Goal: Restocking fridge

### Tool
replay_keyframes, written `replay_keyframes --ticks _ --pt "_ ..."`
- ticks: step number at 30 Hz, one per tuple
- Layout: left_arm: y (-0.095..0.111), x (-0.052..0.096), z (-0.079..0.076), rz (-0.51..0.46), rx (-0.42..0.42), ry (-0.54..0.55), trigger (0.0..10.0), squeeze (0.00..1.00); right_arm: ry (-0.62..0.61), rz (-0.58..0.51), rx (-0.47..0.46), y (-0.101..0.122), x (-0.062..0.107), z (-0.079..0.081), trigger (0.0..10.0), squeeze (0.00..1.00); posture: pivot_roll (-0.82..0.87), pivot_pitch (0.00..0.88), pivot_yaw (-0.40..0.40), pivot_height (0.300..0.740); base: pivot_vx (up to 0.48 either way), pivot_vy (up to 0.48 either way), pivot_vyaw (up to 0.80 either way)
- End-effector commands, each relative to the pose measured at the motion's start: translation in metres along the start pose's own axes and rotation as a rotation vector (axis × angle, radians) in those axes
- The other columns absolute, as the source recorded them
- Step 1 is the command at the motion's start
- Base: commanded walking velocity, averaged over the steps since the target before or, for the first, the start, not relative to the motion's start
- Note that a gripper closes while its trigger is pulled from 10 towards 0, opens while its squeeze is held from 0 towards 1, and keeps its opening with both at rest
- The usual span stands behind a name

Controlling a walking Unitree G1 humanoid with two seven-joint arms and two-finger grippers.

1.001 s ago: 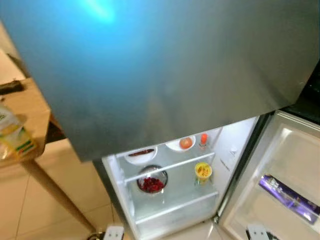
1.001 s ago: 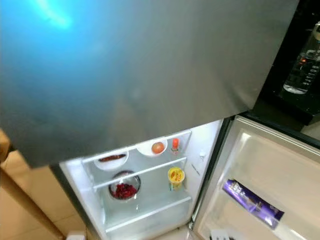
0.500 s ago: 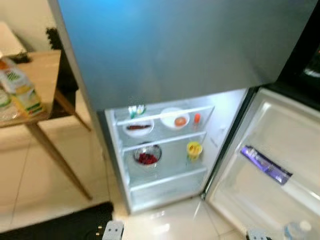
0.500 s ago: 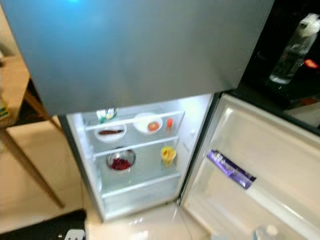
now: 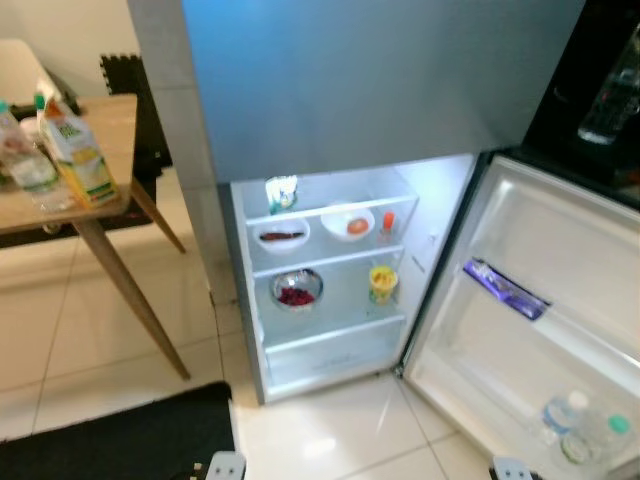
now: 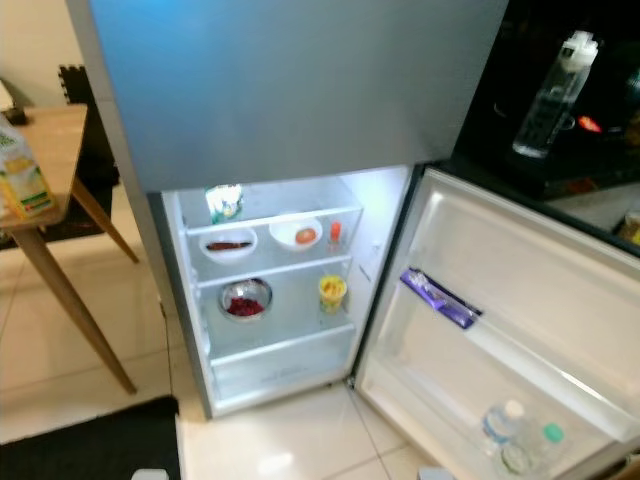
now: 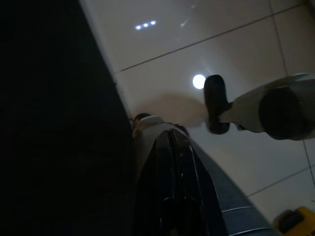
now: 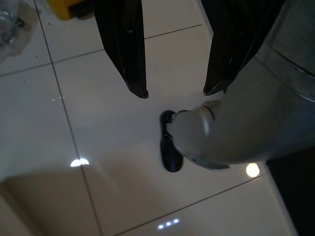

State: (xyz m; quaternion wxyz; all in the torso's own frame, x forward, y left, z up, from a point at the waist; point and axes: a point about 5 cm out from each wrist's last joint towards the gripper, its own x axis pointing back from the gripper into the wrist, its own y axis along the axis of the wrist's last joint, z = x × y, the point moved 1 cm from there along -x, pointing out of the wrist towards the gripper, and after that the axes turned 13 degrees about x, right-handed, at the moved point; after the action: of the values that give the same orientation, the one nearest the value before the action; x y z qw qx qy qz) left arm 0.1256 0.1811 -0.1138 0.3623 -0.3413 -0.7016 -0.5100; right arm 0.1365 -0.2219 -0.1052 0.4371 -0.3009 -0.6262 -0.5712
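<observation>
The fridge (image 5: 330,90) stands with its lower door (image 5: 560,300) swung wide to the right, the lit compartment open at the front. On the top shelf sits a small carton (image 5: 282,192); below it a bowl with an orange fruit (image 5: 348,224) beside a small red bottle (image 5: 388,221); lower still a steel bowl of red berries (image 5: 296,290) and a yellow cup (image 5: 382,281). The door rack holds a purple packet (image 5: 503,289), with bottles (image 5: 565,415) in the bottom bin. To the left, well apart, a wooden table (image 5: 100,200) carries a juice carton (image 5: 75,150). Pale tiled floor (image 5: 330,430) lies between, edged by a black mat (image 5: 120,440). The left gripper (image 7: 172,142) hangs clenched above the floor; the right gripper (image 8: 174,91) hangs released, fingers apart.
</observation>
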Motion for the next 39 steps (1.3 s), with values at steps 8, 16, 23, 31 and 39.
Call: replay_keyframes --ticks 8,16,23,31,39 --pt "-0.015 0.003 0.004 0.057 -0.018 0.017 10.0 0.0 -0.001 0.009 0.009 0.001 0.001 -0.003 10.0 0.0 -0.08 0.032 -0.036 0.74 0.0 0.0 0.0" --pt "-0.016 0.004 0.007 0.061 -0.041 0.031 10.0 0.0 0.008 0.021 0.015 -0.002 0.001 -0.002 10.0 0.0 -0.08 0.036 -0.034 0.74 0.0 0.0 0.0" --pt "-0.022 0.006 0.008 0.09 -0.052 0.011 10.0 0.0 -0.066 0.041 0.037 -0.006 0.003 -0.009 10.0 0.0 -0.08 0.029 -0.034 0.74 0.0 0.0 0.0" --pt "-0.022 0.006 0.007 0.102 -0.082 -0.004 10.0 0.0 -0.078 0.051 0.042 -0.006 0.003 -0.011 10.0 0.0 -0.08 0.021 -0.035 0.74 0.0 0.0 0.0" --pt "-0.023 0.006 0.006 0.112 -0.088 -0.011 10.0 0.0 -0.097 0.049 0.064 -0.004 0.004 -0.015 10.0 0.0 -0.08 0.011 -0.035 0.74 0.0 -0.375 0.0"
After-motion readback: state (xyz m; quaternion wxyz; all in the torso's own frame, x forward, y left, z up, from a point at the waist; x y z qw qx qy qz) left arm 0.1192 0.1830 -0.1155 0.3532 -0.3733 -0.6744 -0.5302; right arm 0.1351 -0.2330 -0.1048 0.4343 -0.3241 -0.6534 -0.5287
